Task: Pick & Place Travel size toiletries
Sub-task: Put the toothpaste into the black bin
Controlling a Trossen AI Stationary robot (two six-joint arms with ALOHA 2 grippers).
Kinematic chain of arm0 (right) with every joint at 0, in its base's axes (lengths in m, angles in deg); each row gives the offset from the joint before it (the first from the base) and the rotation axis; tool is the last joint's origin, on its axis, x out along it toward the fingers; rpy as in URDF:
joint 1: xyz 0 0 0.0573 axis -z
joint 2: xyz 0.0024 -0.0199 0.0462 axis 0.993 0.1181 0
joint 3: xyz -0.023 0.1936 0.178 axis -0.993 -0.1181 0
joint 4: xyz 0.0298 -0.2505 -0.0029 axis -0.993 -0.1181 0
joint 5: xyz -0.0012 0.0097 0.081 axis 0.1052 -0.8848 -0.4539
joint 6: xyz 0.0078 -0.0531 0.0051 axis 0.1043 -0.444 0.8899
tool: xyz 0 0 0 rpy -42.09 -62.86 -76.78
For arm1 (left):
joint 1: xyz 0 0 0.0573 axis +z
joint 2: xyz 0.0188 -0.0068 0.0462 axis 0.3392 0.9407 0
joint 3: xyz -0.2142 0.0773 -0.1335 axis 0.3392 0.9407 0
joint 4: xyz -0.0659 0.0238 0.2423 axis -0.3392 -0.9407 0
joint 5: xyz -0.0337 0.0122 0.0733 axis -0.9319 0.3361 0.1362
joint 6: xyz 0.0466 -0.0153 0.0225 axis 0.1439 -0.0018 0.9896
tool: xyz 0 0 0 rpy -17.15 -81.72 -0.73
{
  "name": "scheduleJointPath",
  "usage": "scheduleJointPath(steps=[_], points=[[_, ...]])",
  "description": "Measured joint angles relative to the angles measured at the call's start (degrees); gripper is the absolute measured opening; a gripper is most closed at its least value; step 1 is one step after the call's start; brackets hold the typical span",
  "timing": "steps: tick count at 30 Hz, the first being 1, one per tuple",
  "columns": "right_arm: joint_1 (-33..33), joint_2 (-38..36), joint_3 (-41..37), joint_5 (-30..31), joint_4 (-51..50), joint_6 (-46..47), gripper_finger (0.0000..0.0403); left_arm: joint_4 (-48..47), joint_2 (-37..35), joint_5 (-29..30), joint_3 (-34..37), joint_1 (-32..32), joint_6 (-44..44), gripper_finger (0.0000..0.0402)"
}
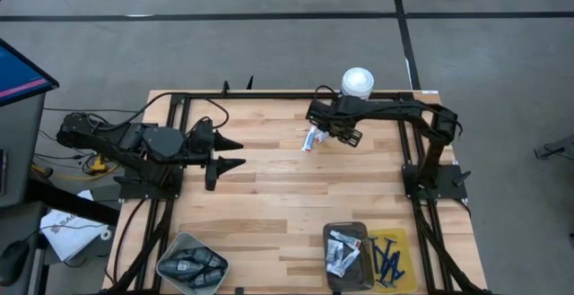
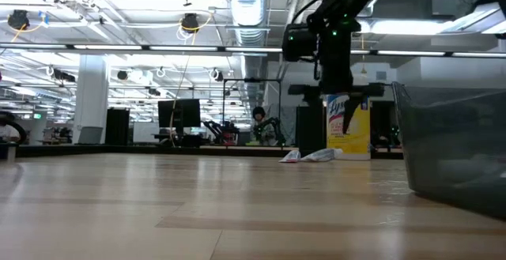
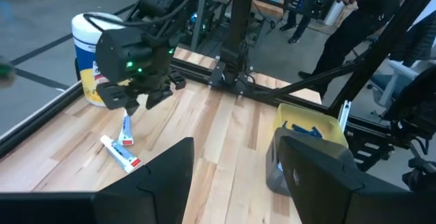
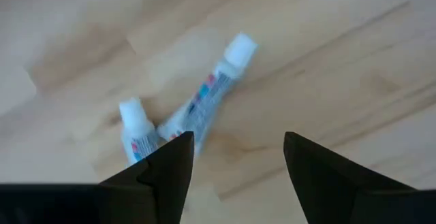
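While three containers at the table's near edge already hold sorted items, dark pieces in the grey tray (image 1: pixel 191 264), white tubes in the dark bin (image 1: pixel 348 252) and blue razors in the yellow bin (image 1: pixel 391 261), two tubes (image 1: pixel 311 139) remain. White with blue and red print, they lie crossed near the canister (image 1: pixel 356 82), beneath the right gripper (image 1: pixel 339 136), jaws spread, empty. Idle at the left edge, the left gripper (image 1: pixel 235 152) stands parted.

Two tubes (image 1: pixel 310 139) on the surface (image 1: pixel 269 187) near the far edge, canister (image 1: pixel 356 82) just behind them, right gripper (image 1: pixel 345 137) above beside them, three trays along the near edge, left gripper (image 1: pixel 235 152) well apart at left.
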Motion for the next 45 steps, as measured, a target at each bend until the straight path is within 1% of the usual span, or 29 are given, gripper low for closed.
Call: scheduleJointPath(steps=[3,5,7,10,12,14,18,21,30,35,39,41,45], points=[[0.19,1.25,0.22,2.93,1.40,2.51,0.0219,-0.45,0.00,0.00,0.01,0.00,0.00,0.0213],[0.82,1.49,-0.19,2.83,-0.71,3.98,0.0219,-0.91,-0.02,0.00,0.00,0.00,0.00,0.0213],[1.01,2.06,0.30,3.05,1.42,5.51,0.0219,-2.05,0.00,0.00,0.00,0.00,-0.01,0.0213],[1.01,2.72,-0.12,3.06,1.44,6.05,0.0219,-2.97,0.00,0.00,0.00,0.00,0.01,0.0213],[1.01,3.51,0.23,4.00,4.18,7.14,0.0219,-3.43,0.00,0.00,0.00,0.00,0.65,0.0213],[1.54,3.64,-0.07,4.00,3.05,7.46,0.0219,-3.37,-0.02,0.02,0.00,0.00,1.31,0.0213],[2.16,3.48,-0.41,4.28,4.52,10.36,0.0215,-3.44,0.00,0.00,0.00,0.00,1.45,0.0213],[2.01,3.53,-1.64,3.94,6.01,12.69,0.0210,-3.48,0.00,0.00,0.00,0.00,2.20,0.0213],[0.68,3.54,-1.73,4.21,7.39,12.87,0.0197,-3.50,0.00,-0.02,0.00,0.00,4.04,0.0213],[-0.72,6.02,-1.81,3.11,9.17,12.45,0.0196,-3.51,0.00,-0.02,0.00,0.00,4.07,0.0213],[-2.17,8.20,-1.75,2.84,12.96,15.47,0.0198,-3.56,-0.02,-0.03,0.00,0.00,4.07,0.0213],[-2.29,9.39,-1.67,2.92,16.01,15.09,0.0199,-3.73,0.00,-0.11,0.00,0.00,4.07,0.0213],[-2.27,10.44,-1.45,1.96,16.18,15.76,0.0198,-3.91,0.00,-0.20,0.00,0.00,4.05,0.0213]])
